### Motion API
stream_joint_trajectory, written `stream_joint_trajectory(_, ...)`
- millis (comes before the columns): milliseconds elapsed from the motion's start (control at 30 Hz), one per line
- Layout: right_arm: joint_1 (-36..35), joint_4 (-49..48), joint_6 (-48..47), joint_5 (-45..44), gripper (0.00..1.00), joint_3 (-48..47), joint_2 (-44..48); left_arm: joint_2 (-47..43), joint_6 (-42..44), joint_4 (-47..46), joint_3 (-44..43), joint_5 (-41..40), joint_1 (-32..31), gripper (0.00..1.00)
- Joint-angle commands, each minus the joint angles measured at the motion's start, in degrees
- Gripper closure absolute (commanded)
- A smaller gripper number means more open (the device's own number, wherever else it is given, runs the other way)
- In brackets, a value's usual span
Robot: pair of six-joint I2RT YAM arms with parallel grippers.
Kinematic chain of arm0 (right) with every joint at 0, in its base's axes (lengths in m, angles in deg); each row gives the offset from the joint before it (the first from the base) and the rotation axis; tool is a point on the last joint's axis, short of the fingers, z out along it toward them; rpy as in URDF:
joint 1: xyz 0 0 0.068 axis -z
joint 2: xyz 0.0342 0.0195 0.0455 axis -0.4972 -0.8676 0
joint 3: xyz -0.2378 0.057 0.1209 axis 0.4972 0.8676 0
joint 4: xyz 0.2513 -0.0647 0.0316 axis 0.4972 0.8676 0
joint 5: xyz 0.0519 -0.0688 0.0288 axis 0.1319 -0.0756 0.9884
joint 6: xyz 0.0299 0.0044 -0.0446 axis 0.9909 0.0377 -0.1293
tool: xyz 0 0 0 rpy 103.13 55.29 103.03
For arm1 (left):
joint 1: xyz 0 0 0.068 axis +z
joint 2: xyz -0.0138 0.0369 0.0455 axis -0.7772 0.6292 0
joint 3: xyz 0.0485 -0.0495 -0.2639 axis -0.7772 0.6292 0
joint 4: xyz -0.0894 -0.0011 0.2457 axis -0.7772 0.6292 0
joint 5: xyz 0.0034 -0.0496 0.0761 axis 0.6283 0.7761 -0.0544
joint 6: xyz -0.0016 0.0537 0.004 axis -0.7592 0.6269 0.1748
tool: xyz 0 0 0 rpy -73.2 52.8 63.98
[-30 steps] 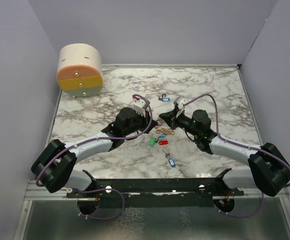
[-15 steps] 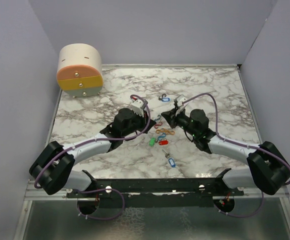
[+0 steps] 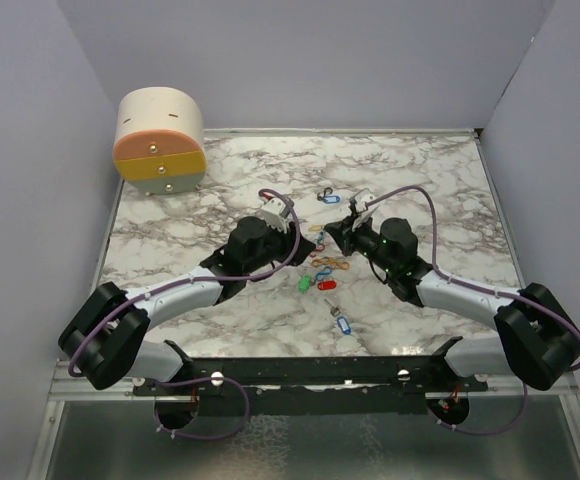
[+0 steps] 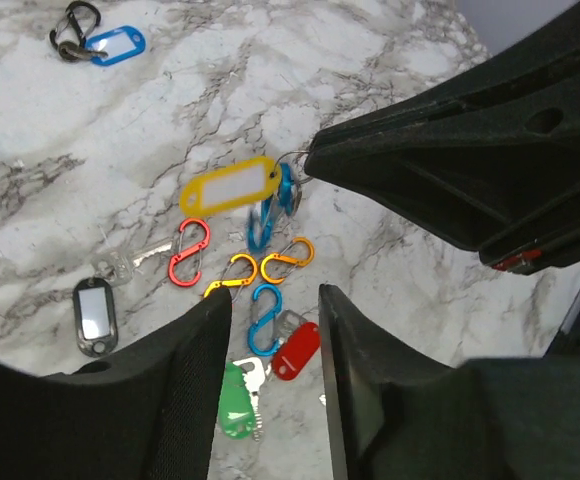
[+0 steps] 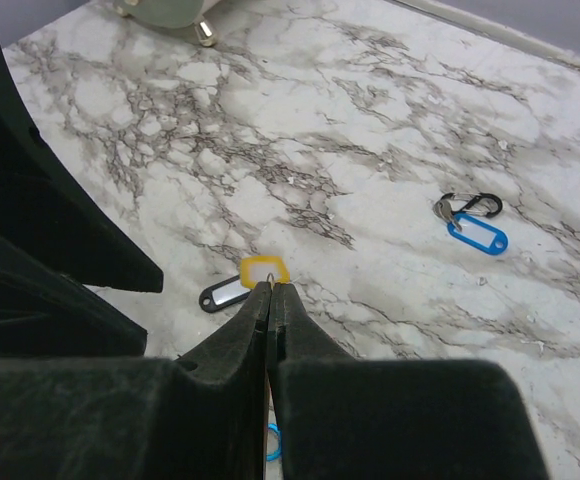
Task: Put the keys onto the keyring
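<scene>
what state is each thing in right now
left gripper, open and empty
right gripper, shut on the yellow tag by its ring
yellow tag, hanging from the right gripper
upper blue clip, hanging at that ring, blurred
red tag, loose on the table
green tag, loose on the table
black tag, loose on the table
blue tag, on the table, joined to a black clip

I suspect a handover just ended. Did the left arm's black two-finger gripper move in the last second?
Yes. The left gripper drew slightly left and toward the bases, away from the unmoved blue-tagged key on its black clip.
</scene>
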Motion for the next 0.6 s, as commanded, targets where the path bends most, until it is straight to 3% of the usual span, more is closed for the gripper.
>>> stream_joint_trajectory(0,-0.1,0.2,-0.5,-4.0,0.99,-0.8,2.1,-1.7,-1.6,-0.1,0.2,-6.0,0.2,0.47)
stream_joint_trajectory(67,-0.1,0.3,-0.5,-4.3,0.99,-0.6,2.5,-2.6,-1.8,0.8,0.5,-7.9,0.2,0.37)
stream_joint_trajectory(400,-0.1,0.3,-0.6,-5.3,0.99,-0.6,2.5,-5.9,-2.3,2.1,1.7,-11.2,0.4,0.31)
stream_joint_trajectory(567,-0.1,1.1,-0.1,-8.1,0.99,-1.1,1.8,-6.6,-2.9,2.5,2.0,-12.3,0.4,0.16)
